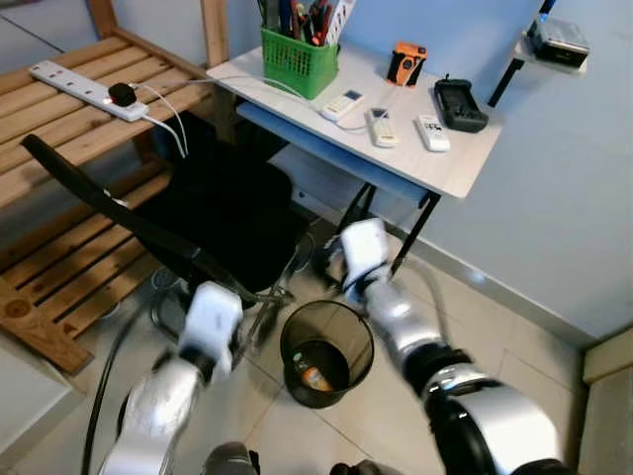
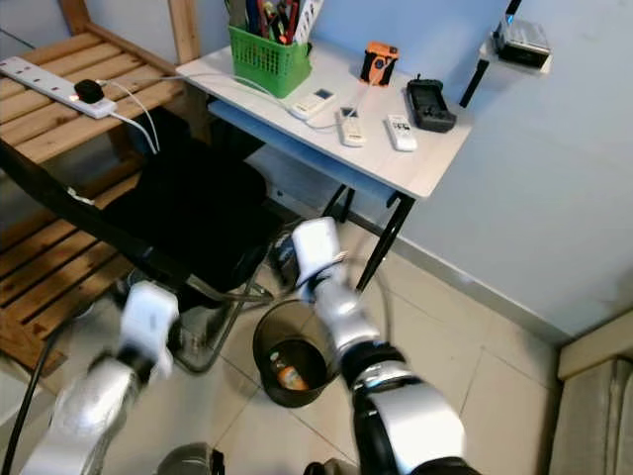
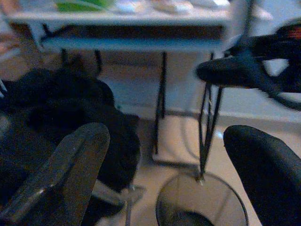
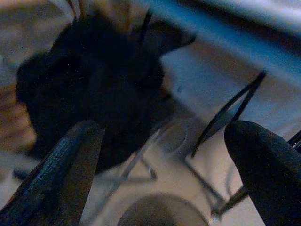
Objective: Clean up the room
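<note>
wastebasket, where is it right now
The black mesh wastebasket stands on the tiled floor between the robot's two arms, in front of the black chair and near the white desk's legs.

Black mesh bin (image 1: 326,353); green basket (image 1: 299,61); black chair (image 1: 213,213).

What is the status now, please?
Left gripper and right gripper open, empty, above floor. Black mesh wastebasket between arms, holds rubbish. Black chair close at left.

- bin (image 1: 327,353): black wire mesh, matt
- chair (image 1: 213,213): black cloth seat, metal frame
- rack (image 1: 69,119): bare wood slats
- desk (image 1: 465,158): smooth pale top, thin black metal legs
- floor (image 1: 514,332): glossy tile
</note>
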`<state>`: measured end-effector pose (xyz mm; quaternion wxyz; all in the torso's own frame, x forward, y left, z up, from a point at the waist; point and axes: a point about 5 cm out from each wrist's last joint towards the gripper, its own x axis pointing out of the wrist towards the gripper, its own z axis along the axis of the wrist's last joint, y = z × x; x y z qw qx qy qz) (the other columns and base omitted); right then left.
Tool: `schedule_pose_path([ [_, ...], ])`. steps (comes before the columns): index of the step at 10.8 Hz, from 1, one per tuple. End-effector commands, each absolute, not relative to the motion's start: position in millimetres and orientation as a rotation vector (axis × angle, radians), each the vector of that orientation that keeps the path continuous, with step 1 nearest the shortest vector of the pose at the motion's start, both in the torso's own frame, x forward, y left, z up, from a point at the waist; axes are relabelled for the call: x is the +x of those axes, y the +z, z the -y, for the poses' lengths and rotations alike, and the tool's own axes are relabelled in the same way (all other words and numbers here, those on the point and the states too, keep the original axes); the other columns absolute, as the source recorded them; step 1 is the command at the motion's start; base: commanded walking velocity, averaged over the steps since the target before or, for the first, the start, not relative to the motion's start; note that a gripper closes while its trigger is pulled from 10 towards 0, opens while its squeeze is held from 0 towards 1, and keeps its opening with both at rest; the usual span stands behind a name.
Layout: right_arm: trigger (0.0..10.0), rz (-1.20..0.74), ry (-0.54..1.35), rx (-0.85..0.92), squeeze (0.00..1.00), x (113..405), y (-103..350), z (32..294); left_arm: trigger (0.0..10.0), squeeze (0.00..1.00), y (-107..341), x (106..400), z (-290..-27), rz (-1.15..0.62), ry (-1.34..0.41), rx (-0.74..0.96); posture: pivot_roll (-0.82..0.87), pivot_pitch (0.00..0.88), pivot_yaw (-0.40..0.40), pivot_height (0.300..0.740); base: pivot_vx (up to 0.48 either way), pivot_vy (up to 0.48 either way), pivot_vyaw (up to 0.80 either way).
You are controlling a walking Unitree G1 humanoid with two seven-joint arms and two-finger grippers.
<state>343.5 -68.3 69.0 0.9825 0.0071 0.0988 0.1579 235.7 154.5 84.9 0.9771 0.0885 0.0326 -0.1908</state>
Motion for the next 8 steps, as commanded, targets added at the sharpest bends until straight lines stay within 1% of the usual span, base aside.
schedule_pose_path([
  [1,10.0,-0.148,0.253,0.068,0.00,346.1,73.2,87.5,10.0,0.00,84.5,239.2,-155.3,-0.072,-0.352,0.152,0.19,0.023,-0.082,0.736,0.000,0.000,0.00],
  [2,10.0,-0.039,0.185,0.128,0.00,344.1,83.6,110.0,10.0,0.00,95.8,248.2,-162.8,-0.009,-0.263,0.114,0.15,0.003,-0.070,0.736,0.000,0.000,0.00],
  [3,10.0,0.026,0.132,0.162,0.00,336.1,87.8,126.4,10.0,0.00,102.5,249.9,-171.4,0.021,-0.193,0.117,0.12,0.000,-0.058,0.736,0.000,0.000,0.00],
  [5,10.0,0.115,0.058,0.162,0.00,302.9,88.4,158.9,10.0,0.00,115.8,251.0,-174.3,0.068,-0.119,0.107,0.09,0.000,-0.046,0.736,0.000,0.000,0.00],
  [6,10.0,0.132,0.034,0.164,0.00,293.7,90.6,168.1,10.0,0.00,120.1,255.5,-176.1,0.078,-0.080,0.108,0.08,0.000,-0.043,0.736,0.000,0.000,0.00],
  [7,10.0,0.126,0.008,0.173,0.00,282.3,91.1,181.8,10.0,0.00,121.8,261.8,-178.6,0.063,-0.053,0.065,0.08,0.000,-0.049,0.736,0.000,0.000,0.00],
  [8,10.0,0.107,-0.005,0.133,0.00,261.0,85.8,190.5,10.0,0.00,121.7,255.0,-166.8,0.073,-0.121,0.085,0.06,0.000,-0.044,0.736,0.000,0.000,0.00],
])
